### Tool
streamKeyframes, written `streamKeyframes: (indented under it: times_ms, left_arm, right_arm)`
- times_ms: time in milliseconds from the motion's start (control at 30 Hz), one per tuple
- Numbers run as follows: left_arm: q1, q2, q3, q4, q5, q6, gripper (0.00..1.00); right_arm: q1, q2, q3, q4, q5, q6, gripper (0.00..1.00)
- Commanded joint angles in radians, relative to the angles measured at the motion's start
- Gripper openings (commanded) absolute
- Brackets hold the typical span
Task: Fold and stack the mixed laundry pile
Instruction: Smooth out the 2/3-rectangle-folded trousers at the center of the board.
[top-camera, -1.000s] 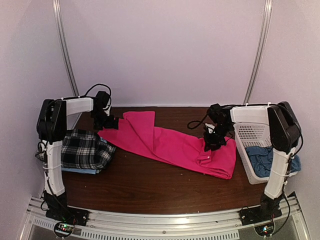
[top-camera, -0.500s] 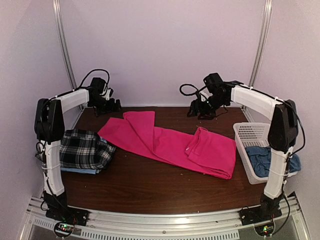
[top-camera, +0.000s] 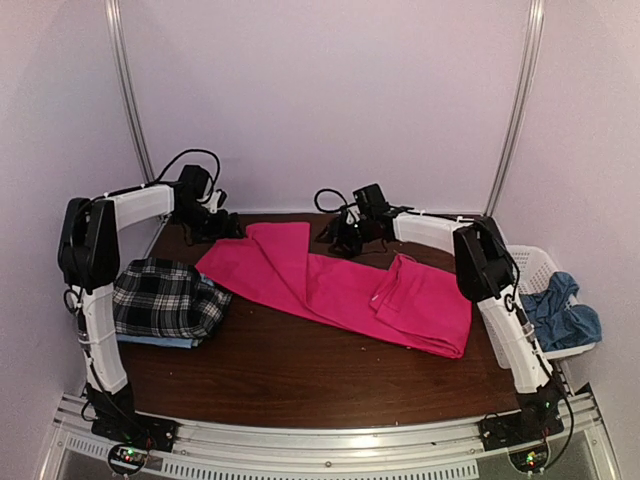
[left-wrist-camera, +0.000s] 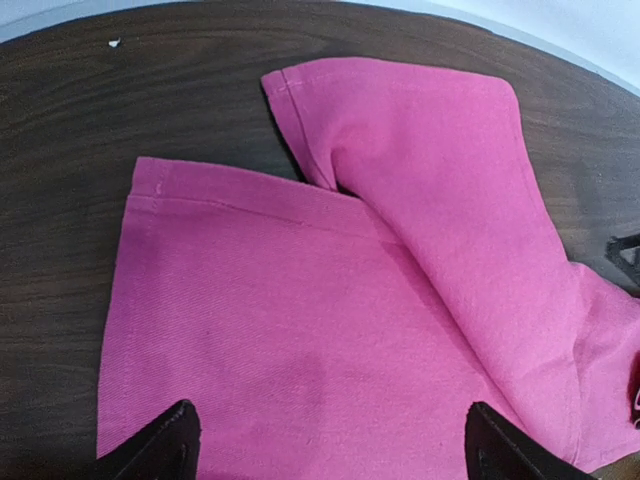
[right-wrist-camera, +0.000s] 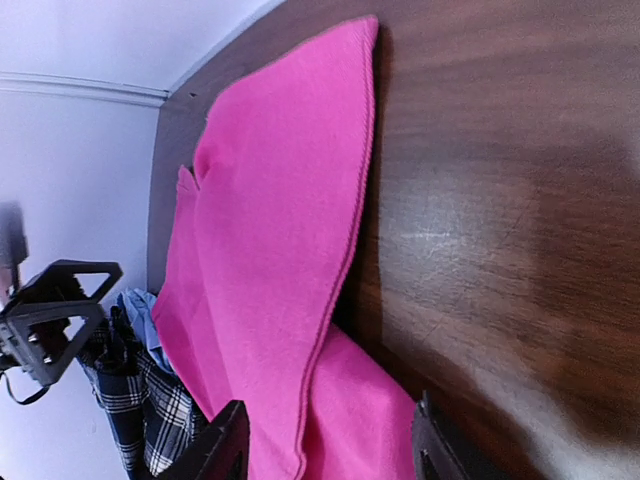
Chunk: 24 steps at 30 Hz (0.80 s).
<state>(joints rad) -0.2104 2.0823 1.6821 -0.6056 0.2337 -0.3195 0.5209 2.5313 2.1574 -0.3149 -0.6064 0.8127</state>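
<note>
Plaid shirt (top-camera: 165, 298) folded, atop light blue shirt (top-camera: 172, 341), worktop (top-camera: 300, 372) left. Pink trousers (top-camera: 340, 285) mid-worktop, part-folded, unstacked. Blue cloth (top-camera: 560, 315) in basket (top-camera: 528, 265), unfolded. Left gripper (top-camera: 218, 228), right gripper (top-camera: 335, 235): jaws apart, empty, over trousers' far edge.

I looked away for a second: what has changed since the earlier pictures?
The right tool let go of the pink trousers at their right end, rose and swung left toward the far middle, open. The left tool, open, drew back from the leg hems. The trousers' folded flap shifted left; the plaid shirt stayed put.
</note>
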Motion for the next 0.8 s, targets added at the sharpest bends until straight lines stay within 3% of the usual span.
streamKeyframes:
  times_ms: [0,333,633,767]
  left_arm:
    - [0.005,-0.084,-0.042,0.009,-0.014,0.04,0.93]
    - [0.005,-0.151,-0.131,0.021,-0.063,0.039,0.93]
    - [0.006,-0.175,-0.167,0.021,-0.091,0.047,0.95]
    - [0.006,-0.178,-0.17,0.02,-0.099,0.052,0.95]
  right_arm:
    - [0.046,0.101,0.138,0.168,-0.061,0.178,0.54]
    - [0.093,0.239,0.193,0.262,-0.071,0.307,0.48]
    - [0.067,0.358,0.26,0.497,-0.016,0.462,0.53]
    - [0.06,0.404,0.325,0.577,-0.02,0.492,0.45]
